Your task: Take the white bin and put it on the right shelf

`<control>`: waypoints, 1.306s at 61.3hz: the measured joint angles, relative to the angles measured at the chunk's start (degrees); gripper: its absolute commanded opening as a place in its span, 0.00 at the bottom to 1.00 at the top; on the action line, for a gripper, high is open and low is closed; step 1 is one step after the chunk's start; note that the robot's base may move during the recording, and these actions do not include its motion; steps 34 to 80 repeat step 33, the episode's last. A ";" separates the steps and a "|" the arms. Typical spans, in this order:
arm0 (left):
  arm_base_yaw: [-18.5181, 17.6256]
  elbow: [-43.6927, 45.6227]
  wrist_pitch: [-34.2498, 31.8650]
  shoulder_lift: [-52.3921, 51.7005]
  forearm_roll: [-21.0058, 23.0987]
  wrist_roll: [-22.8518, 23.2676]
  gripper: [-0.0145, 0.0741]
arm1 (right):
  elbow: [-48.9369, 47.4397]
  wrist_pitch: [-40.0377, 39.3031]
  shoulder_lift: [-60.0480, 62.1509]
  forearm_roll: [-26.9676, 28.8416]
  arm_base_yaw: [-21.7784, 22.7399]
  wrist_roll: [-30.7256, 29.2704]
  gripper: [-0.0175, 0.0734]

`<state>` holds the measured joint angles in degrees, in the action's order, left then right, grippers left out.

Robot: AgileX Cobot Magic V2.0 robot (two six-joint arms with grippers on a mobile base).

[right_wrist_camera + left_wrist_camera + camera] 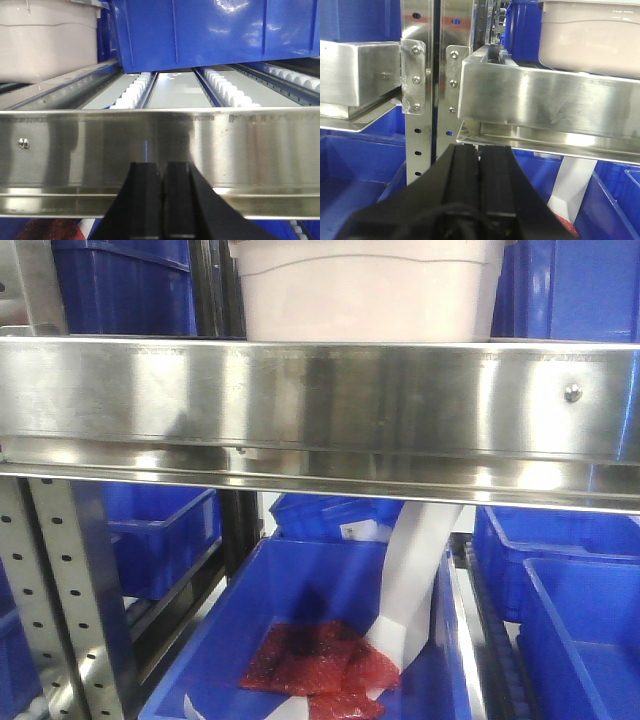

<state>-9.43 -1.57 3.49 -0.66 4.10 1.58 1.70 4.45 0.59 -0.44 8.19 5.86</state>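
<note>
White bin (368, 290) sits on right shelf (320, 405), behind its front rail. Left gripper (479, 165) and right gripper (164, 175) below rail, both closed, empty, clear of bin.

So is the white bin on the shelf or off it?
On: the white bin sits upright on the steel shelf, behind its front rail. Both end effectors are shut, empty.

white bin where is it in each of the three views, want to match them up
Exterior front-facing: the white bin sits top centre, on the shelf just behind the steel front rail.
Left wrist-mounted: white bin at top right, above the same rail.
Right wrist-mounted: white bin at top left, beside a blue bin.
Shared landmark: the shiny steel front rail crosses all three views.
</note>
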 measured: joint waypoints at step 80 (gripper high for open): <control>0.00 0.00 0.00 0.00 0.00 0.00 0.03 | 0.00 0.00 0.00 0.00 0.00 0.22 0.27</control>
